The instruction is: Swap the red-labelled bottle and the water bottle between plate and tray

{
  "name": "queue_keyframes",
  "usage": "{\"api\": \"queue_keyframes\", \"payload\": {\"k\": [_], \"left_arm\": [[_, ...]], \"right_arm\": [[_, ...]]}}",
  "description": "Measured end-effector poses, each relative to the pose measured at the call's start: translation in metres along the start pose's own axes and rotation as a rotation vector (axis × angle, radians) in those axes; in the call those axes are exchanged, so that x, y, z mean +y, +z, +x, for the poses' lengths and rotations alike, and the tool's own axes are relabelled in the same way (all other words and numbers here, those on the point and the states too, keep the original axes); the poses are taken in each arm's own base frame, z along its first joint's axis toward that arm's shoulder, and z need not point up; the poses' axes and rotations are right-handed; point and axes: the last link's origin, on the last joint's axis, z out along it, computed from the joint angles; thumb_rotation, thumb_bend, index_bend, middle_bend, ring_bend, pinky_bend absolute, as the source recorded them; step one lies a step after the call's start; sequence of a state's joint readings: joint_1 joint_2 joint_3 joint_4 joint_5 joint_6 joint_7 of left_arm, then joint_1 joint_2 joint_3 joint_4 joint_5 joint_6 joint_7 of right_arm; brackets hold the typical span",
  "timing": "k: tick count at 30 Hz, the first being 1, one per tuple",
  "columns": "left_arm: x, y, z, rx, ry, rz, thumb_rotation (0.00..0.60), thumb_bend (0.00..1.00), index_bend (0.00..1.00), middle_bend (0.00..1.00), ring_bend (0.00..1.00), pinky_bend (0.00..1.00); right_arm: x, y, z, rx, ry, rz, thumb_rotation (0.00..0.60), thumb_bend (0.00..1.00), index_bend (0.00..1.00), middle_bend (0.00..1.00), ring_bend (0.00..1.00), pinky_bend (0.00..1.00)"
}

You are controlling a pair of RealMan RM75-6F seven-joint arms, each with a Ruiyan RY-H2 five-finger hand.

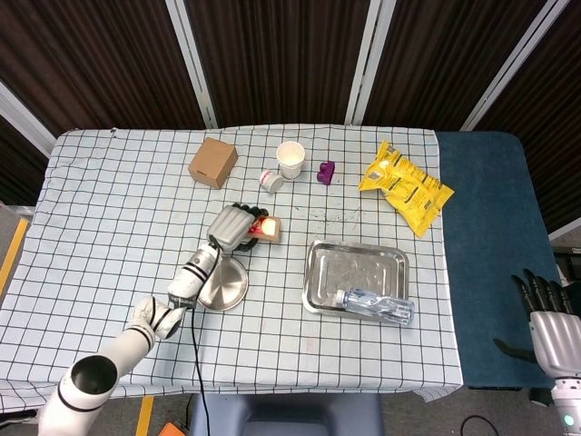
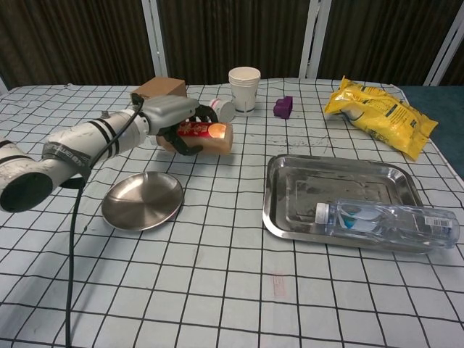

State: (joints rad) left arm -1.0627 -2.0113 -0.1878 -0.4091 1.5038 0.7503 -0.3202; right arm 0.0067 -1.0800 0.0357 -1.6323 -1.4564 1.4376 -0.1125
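Observation:
My left hand (image 1: 232, 227) (image 2: 172, 116) opens around the red-labelled bottle (image 2: 206, 134) (image 1: 263, 227) on its side, on the table behind and to the right of the round metal plate (image 2: 142, 201) (image 1: 224, 284). The plate has nothing on it. The clear water bottle (image 2: 388, 220) (image 1: 377, 304) lies on its side along the tray's near edge. My right hand (image 1: 548, 318) hangs off the table at the far right, fingers apart, holding nothing.
At the back of the checked cloth stand a cardboard box (image 1: 212, 163), a paper cup (image 1: 290, 159), a small tipped cup (image 1: 270, 181), a purple block (image 1: 326, 172) and a yellow snack bag (image 1: 406, 186). A blue surface (image 1: 495, 254) borders the table's right side.

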Motion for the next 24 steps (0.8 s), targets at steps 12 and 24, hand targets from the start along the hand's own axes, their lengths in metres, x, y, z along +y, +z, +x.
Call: {"api": "queue_keyframes", "payload": {"k": [12,24], "left_arm": [[0.003,-0.004,0.004,0.008,-0.03,-0.008,0.6,0.38,0.0,0.0,0.0,0.16],[-0.005,-0.114,0.028,0.1,-0.041,-0.114,0.6,0.38,0.0,0.0,0.0,0.09]], "right_arm": [[-0.012,-0.007,-0.002,-0.005,0.009,0.071,0.6,0.2,0.0,0.0,0.0,0.0],[-0.06,-0.004,-0.007,0.009,0.111,0.302,0.6,0.2,0.03,0.02,0.0,0.0]]}}
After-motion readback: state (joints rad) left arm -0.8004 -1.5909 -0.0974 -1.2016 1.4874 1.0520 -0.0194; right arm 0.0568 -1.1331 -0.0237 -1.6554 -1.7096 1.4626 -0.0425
